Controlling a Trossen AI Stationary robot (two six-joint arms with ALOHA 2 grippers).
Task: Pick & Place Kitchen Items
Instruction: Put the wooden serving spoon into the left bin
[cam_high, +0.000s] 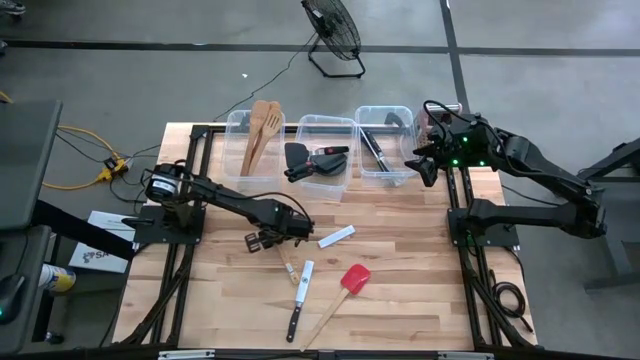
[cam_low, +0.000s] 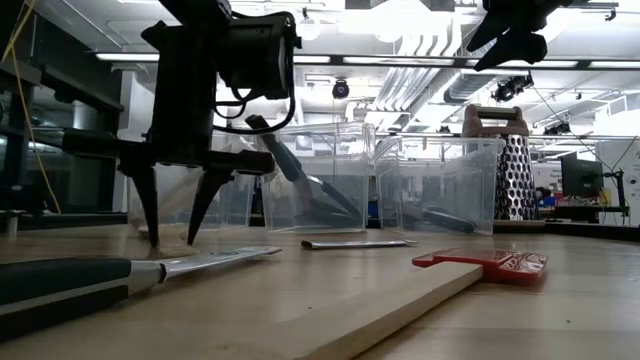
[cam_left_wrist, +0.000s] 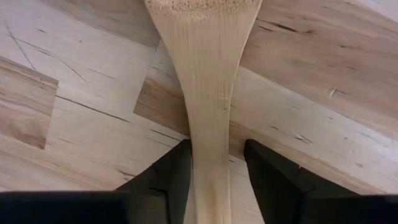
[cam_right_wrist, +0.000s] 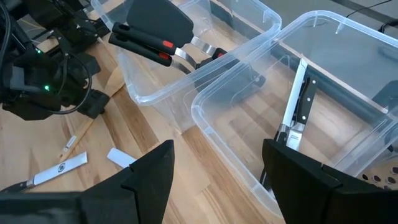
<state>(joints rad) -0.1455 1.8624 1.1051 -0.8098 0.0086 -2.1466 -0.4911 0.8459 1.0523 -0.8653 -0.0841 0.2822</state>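
The left claw (cam_high: 268, 240) is down at the surface (cam_high: 400, 290), its two dark fingers (cam_left_wrist: 171, 180) standing apart on either side of a pale wooden spatula (cam_left_wrist: 208, 93) that lies flat on the wood. The left wrist view shows the narrow neck of the handle running between the pads with a gap showing on each side, so the fingers straddle it but have not clamped. In the low view the fingertips reach the boards.

To do this step well, the claw should close squarely across the neck, with the handle centred between the pads, because a thin flat handle lying tight on the boards can slip out or pivot if only one pad bites. A low grip, then a straight lift, looks safest.

Nearby on the surface lie a black-handled knife (cam_high: 298, 300), a red-headed spatula (cam_high: 345, 290) and a small pale blade-like piece (cam_high: 336, 236). Farther back stand three clear bins: the left bin (cam_high: 236, 124) holds wooden spoons (cam_high: 260, 135), the middle bin (cam_high: 345, 125) black turners (cam_high: 300, 155), the right bin (cam_high: 405, 112) a dark knife (cam_high: 375, 150). The wooden piece probably belongs with the spoons.

The right claw (cam_high: 422, 165) waits above the right bin's outer edge, fingers wide apart and holding nothing.
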